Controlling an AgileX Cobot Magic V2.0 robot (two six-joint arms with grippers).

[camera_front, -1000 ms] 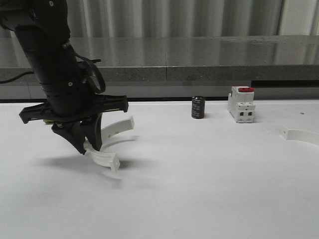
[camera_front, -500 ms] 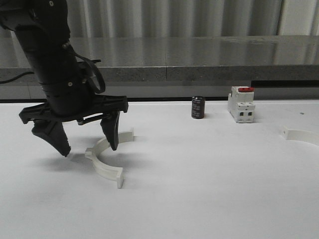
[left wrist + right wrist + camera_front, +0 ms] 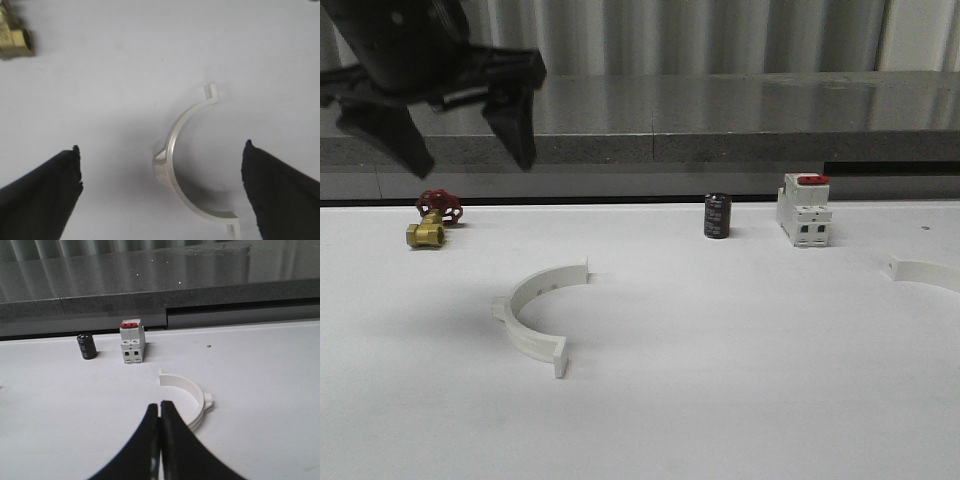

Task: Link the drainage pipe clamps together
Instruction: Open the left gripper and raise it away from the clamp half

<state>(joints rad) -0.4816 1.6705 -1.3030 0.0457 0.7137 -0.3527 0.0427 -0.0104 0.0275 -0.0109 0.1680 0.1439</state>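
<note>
- Bare table [image 3: 115, 75] is lying between the wide-spread left fingers [image 3: 40, 192], broken by one clamp half [image 3: 172, 150]; the brass valve [image 3: 15, 37] is sitting beyond them.
- Another clamp half [image 3: 192, 395] is lying just ahead of the touching right fingertips [image 3: 159, 412]; breaker [image 3: 132, 342] and black cylinder [image 3: 87, 346] are standing farther ahead.

No text, label, brand or number can be read. The breaker [image 3: 805, 209] has a red switch on top, but any print on its white body is too small and blurred to make out.
</note>
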